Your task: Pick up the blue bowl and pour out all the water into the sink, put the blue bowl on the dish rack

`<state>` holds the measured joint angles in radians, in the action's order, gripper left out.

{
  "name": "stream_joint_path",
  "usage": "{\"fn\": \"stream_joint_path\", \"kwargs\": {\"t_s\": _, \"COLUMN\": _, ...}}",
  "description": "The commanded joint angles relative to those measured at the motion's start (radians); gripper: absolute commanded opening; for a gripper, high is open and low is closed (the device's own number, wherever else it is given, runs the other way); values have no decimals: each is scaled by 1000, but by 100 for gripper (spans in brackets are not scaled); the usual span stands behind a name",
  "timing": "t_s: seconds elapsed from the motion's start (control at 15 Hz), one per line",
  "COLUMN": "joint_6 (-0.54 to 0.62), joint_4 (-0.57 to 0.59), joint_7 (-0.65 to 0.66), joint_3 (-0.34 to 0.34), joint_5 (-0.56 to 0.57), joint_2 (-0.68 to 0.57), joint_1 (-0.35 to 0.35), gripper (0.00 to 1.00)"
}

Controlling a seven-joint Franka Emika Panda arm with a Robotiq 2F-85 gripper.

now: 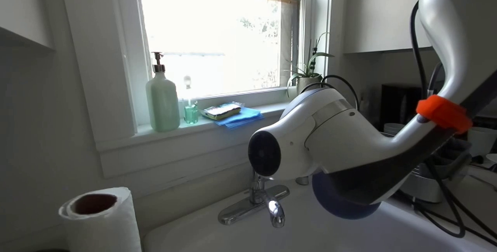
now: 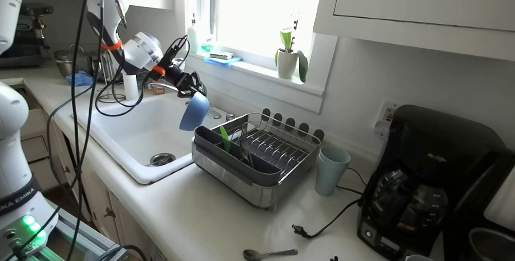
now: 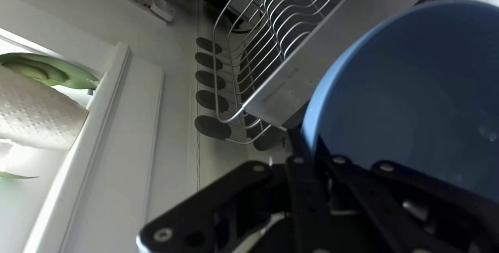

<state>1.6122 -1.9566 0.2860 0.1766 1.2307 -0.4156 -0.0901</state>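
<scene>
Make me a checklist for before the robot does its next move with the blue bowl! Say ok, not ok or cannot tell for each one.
1. Gripper holding the blue bowl: ok, it is shut on the rim.
2. Blue bowl over the sink: ok, it hangs above it.
3. Blue bowl tipped for pouring: ok, an exterior view shows it tilted.
4. All the water out: cannot tell, part of the inside is cut off in the wrist view.
5. Blue bowl away from the faucet: ok, a gap shows between their visible parts in an exterior view.
6. Blue bowl on the dish rack: not ok, not there yet.
</scene>
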Motion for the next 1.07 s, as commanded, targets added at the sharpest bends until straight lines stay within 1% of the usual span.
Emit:
{"fn": "stream_joint_path", "kwargs": {"t_s": 0.0, "joint_6": 6, "joint_4": 1, "joint_7": -3, "joint_3": -23, "joint_5": -8, "joint_2": 1, "joint_1": -22, "gripper": 1}}
{"fn": "stream_joint_path", "kwargs": {"t_s": 0.13, "joint_6": -28, "joint_4": -13, "joint_7": 34, "joint_3": -38, "joint_5": 17, "joint_2": 30, "joint_1": -33, "gripper": 1}}
{"fn": "stream_joint_path", "kwargs": {"t_s": 0.33, "joint_6": -88, "joint_4": -26, "joint_7": 58, "joint_3": -53, "joint_5": 13, "joint_2": 72, "joint_1": -37, "gripper": 1}}
{"fn": "stream_joint_path", "kwargs": {"t_s": 0.6, "joint_6": -124, "joint_4": -32, "joint_7": 54, "joint_3": -71, "joint_5": 10, "joint_2": 134, "joint_1": -17, "gripper": 1}}
{"fn": "stream_joint_path", "kwargs": {"t_s": 0.87, "joint_6": -147, "joint_4": -18, "joint_7": 75, "joint_3": -111, "joint_5": 16, "joint_2": 179, "joint_1": 12, "gripper": 1}}
{"fn": "stream_joint_path", "kwargs": {"t_s": 1.0, "joint_6": -167, "joint_4": -17, "joint_7": 102, "joint_3": -136, "joint_5": 37, "joint_2": 192, "joint_1": 26, "gripper": 1}}
